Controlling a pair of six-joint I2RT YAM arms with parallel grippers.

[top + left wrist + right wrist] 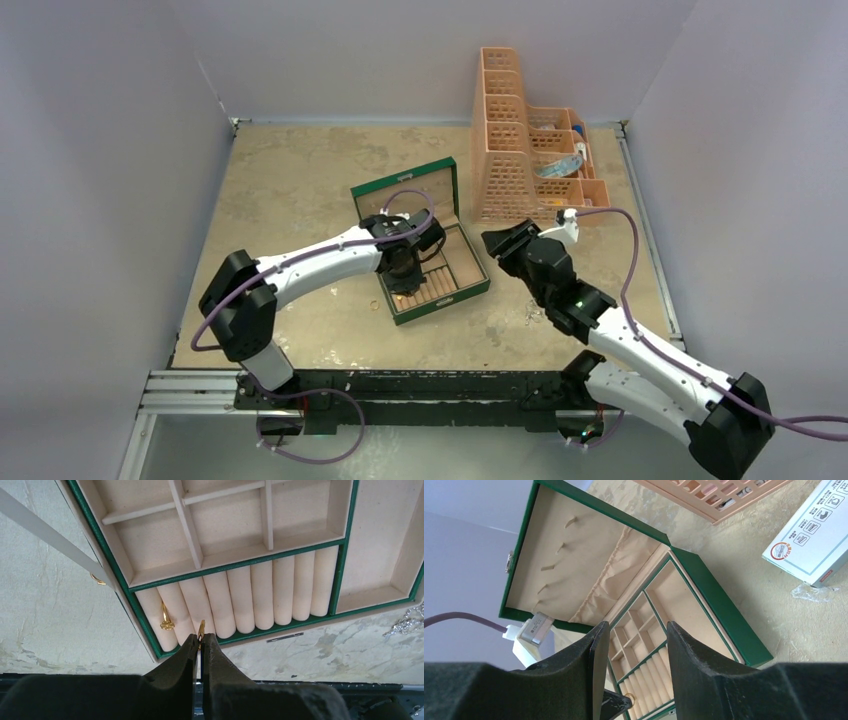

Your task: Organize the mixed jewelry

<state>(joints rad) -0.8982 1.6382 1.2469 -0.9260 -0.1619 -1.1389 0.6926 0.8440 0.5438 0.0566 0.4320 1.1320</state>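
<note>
— Now, entry one: the left gripper?
— My left gripper (201, 639) is pinched shut on a gold ring (201, 628). I hold it edge-on at the cream ring rolls (260, 595), near the left end of the row, along the near side of the green box (445, 302). I cannot tell whether the ring touches the rolls.
— Entry two: other jewelry?
— A second gold ring (165, 618) is wedged between two rolls just left of the held one. A silvery chain (406, 624) lies on the tabletop (60, 615) outside the box's right corner. The thin metal piece at the box's near edge is its clasp.
— Entry three: the right gripper?
— My right gripper (636, 630) has its jaws well apart with nothing between them. It hangs off the box's right side, facing the open lid (569, 555).
— Sundries?
— A white card box (819, 530) with print and a scrap of clear wrap (811, 592) lie on the tabletop. A peach lattice rack (515, 150) stands at the back.
</note>
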